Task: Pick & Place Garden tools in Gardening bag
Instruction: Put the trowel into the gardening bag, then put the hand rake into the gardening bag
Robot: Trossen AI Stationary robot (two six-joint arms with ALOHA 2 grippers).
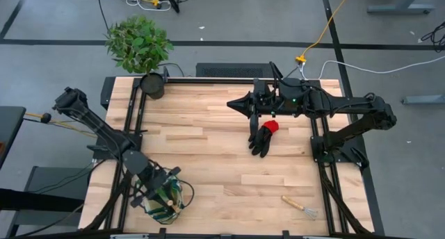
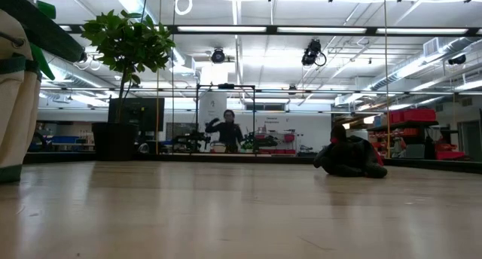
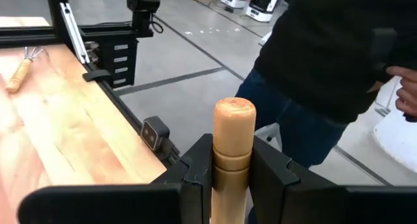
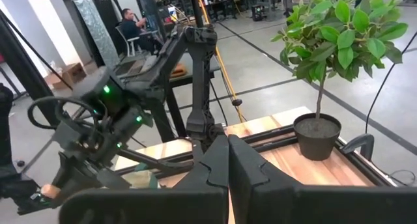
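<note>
Left gripper (image 1: pixel 161 194) sits at the near-left corner of the table (image 1: pixel 208 162), directly over the bag (image 1: pixel 174 204); from above its tip lies inside the bag's outline. The left wrist view shows its fingers (image 3: pixel 195 178) clamped on a wooden handle (image 3: pixel 233 152), which stands up between them, butt end toward the camera. So the tool's long axis runs across the gripper's own line; the metal end is hidden below, presumably pointing down into the bag. Judgement: the coming move is a release or a short descent, and it turns on tool being above bag mouth, which looks about right. How deep the tool already sits I cannot tell.

Middle of the table: bare boards between the two arms.

Glove (image 1: pixel 264 136) lies right of centre toward the far side, red cuff toward the far edge, fingers pointing to the near edge; long axis runs far to near, slightly slanted. Right gripper (image 1: pixel 240 104) hangs just beyond the cuff, to its far-left, pointing left across the table. In the right wrist view its fingers (image 4: pixel 212 162) are pressed together with nothing between them. This arm is far nearer the glove than the left one.

Hand fork (image 1: pixel 299 205) lies near the near-right corner, wooden handle toward table centre, tines toward the right edge; long axis slants left-far to right-near. Right arm is nearer it too.

Plant (image 1: pixel 139 44) stands at the far-left corner, clear of all this
</note>
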